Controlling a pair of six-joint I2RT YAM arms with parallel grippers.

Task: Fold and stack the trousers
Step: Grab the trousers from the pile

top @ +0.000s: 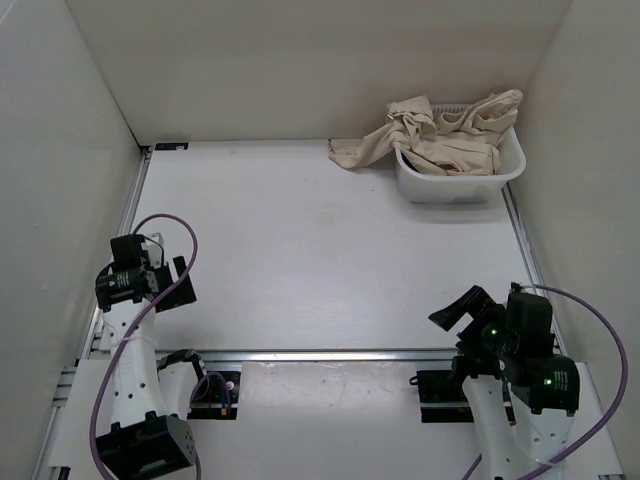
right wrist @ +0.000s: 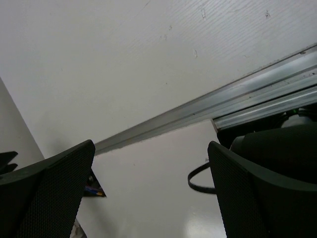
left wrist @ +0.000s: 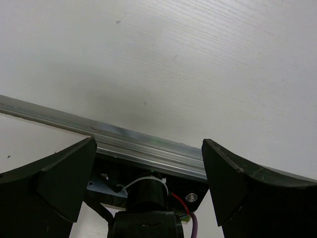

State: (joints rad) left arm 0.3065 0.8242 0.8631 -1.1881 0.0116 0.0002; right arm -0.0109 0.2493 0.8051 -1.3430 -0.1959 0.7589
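The light beige trousers [top: 440, 135] lie crumpled in a white basket [top: 458, 185] at the table's far right, with one part spilling over its left rim onto the table. My left gripper [top: 158, 275] is open and empty at the near left, far from the cloth. In the left wrist view it [left wrist: 148, 173] hangs over the metal rail and its own arm base. My right gripper [top: 462, 308] is open and empty at the near right. In the right wrist view it [right wrist: 151, 188] hangs above the near table edge. No trousers show in either wrist view.
White walls [top: 300, 60] enclose the table on the left, back and right. A metal rail [top: 340, 354] runs across the near edge between the arm bases. Purple cables [top: 185, 260] loop from both arms.
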